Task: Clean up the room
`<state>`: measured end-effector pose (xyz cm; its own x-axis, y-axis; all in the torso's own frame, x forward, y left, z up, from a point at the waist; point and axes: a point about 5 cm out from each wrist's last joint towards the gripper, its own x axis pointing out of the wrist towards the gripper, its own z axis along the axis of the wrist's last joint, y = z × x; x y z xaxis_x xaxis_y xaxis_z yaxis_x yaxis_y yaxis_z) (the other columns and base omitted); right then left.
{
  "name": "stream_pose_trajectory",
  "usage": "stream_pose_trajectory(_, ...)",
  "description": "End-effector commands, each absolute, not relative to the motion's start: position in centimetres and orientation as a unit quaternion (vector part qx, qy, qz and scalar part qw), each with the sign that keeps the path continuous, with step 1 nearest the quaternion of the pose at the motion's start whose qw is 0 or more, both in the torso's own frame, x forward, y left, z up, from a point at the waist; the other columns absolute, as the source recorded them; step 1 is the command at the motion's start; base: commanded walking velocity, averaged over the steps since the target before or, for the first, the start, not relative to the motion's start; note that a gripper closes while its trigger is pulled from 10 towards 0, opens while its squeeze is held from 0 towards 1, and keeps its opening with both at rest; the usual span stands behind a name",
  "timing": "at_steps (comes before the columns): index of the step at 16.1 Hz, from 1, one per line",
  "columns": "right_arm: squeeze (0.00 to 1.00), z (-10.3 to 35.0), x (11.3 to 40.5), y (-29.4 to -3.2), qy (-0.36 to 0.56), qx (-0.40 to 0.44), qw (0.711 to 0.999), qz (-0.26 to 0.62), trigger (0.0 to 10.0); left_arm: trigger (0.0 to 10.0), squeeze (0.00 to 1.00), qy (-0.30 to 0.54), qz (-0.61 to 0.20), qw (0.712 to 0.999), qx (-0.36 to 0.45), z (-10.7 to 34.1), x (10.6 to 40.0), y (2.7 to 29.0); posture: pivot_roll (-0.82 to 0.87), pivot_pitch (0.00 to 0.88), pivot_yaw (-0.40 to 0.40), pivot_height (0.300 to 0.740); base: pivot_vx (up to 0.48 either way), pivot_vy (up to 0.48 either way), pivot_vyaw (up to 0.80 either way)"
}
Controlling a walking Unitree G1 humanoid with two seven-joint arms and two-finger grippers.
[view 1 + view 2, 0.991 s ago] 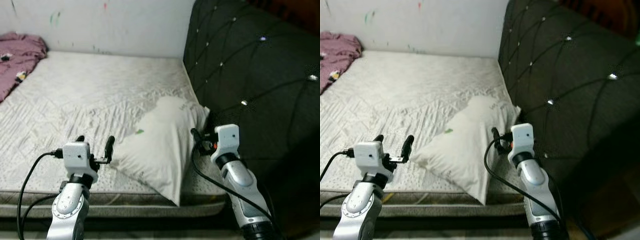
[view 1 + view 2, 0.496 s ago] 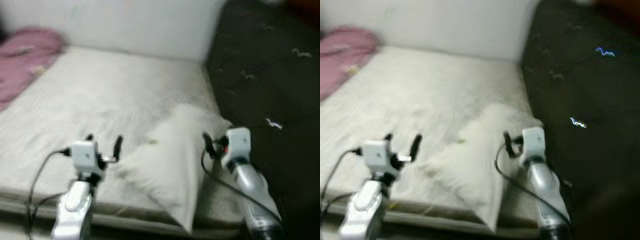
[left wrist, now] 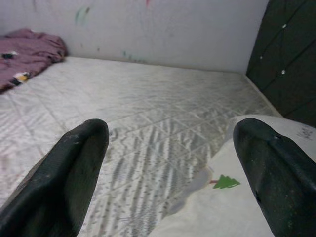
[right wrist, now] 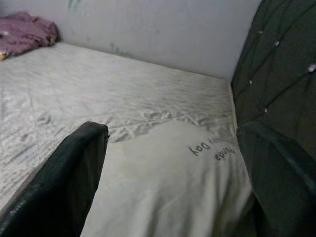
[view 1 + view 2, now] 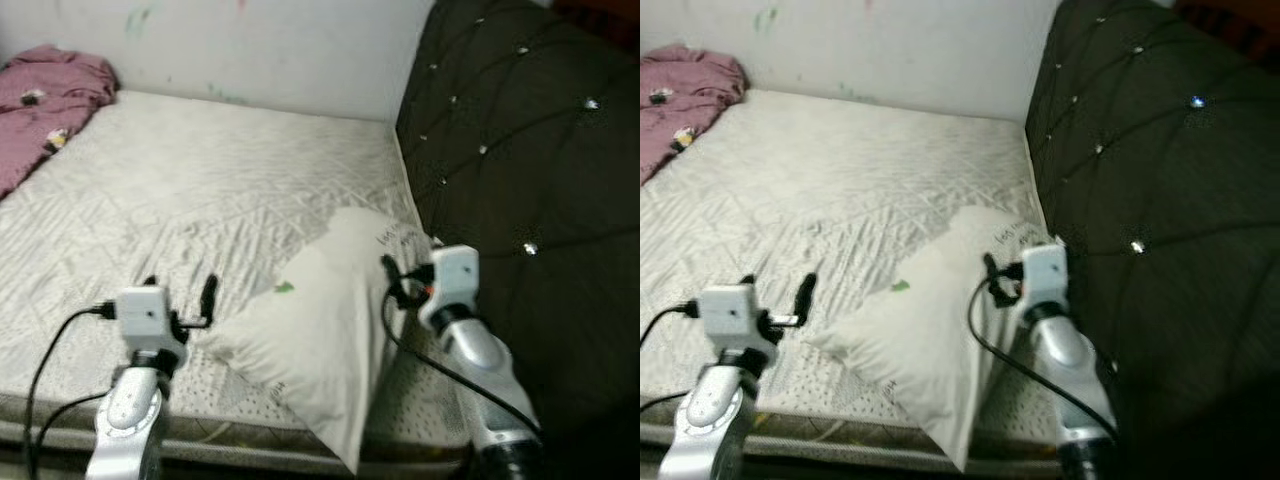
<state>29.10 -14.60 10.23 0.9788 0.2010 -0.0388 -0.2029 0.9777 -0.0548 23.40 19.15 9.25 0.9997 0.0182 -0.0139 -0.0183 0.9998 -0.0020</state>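
We are standing at the side of a bed (image 5: 200,190) with both arms held out over its near edge. Its mattress is bare, quilted and pale. A white pillow (image 5: 320,330) is lying at the near right corner of the mattress, close to the dark tufted headboard (image 5: 520,160); one corner of it is hanging over the mattress's front edge. It bears a small green tree mark and some dark lettering near its far end. A pink blanket (image 5: 50,85) is lying bunched at the far left corner of the bed, against the white wall (image 5: 260,45), well apart from the pillow.

Our left gripper (image 5: 180,290) is hovering well above the mattress, beside the pillow's left edge, with its fingers (image 3: 74,168) spread wide and holding nothing. In the left wrist view the pillow's corner with the tree mark is lying between the two fingers.

Our right gripper (image 5: 392,278) is hovering over the pillow's right side, between the pillow and the headboard. Its fingers (image 4: 74,168) are likewise spread apart and are gripping nothing, and the right wrist view is showing the pillow between them.
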Motion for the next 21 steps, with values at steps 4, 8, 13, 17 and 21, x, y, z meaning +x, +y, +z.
stream_pose_trajectory(4, 0.0, 10.4, 29.1, -15.4, 0.021, -0.027, 0.995, 0.089, 10.0, 10.0, 0.0, 0.003, 0.02, 1.0, 0.008, 10.1, 22.0, 19.2, -0.04, 0.0, -0.053, 0.74, 0.0, 0.0, -0.4)
stream_pose_trajectory(8, 0.0, 10.1, 29.0, -15.2, 0.034, -0.017, 0.995, 0.095, 10.0, 10.0, 0.0, 0.019, 0.03, 0.999, 0.008, 9.7, 21.6, 19.5, -0.03, 0.0, -0.056, 0.74, 0.0, 0.0, 0.0)
stream_pose_trajectory(13, 0.0, 10.1, 28.9, -15.2, 0.038, -0.011, 0.995, 0.095, 10.0, 10.0, 0.0, 0.024, 0.027, 0.999, 0.005, 9.7, 21.5, 19.5, -0.03, 0.0, -0.049, 0.72, 0.0, 0.0, 0.0)
stream_pose_trajectory(17, 0.0, 10.1, 28.9, -15.2, 0.039, -0.01, 0.994, 0.097, 10.0, 10.0, 0.0, 0.026, 0.03, 0.999, 0.001, 9.7, 21.6, 19.5, -0.04, 0.0, -0.053, 0.675, 0.0, 0.0, 0.0)
stream_pose_trajectory(21, 0.0, 10.1, 29.0, -15.3, 0.04, -0.013, 0.994, 0.101, 10.0, 10.0, 0.0, 0.025, 0.027, 0.999, -0.001, 9.7, 21.7, 19.3, -0.04, 0.0, -0.06, 0.63, 0.0, 0.0, 0.0)
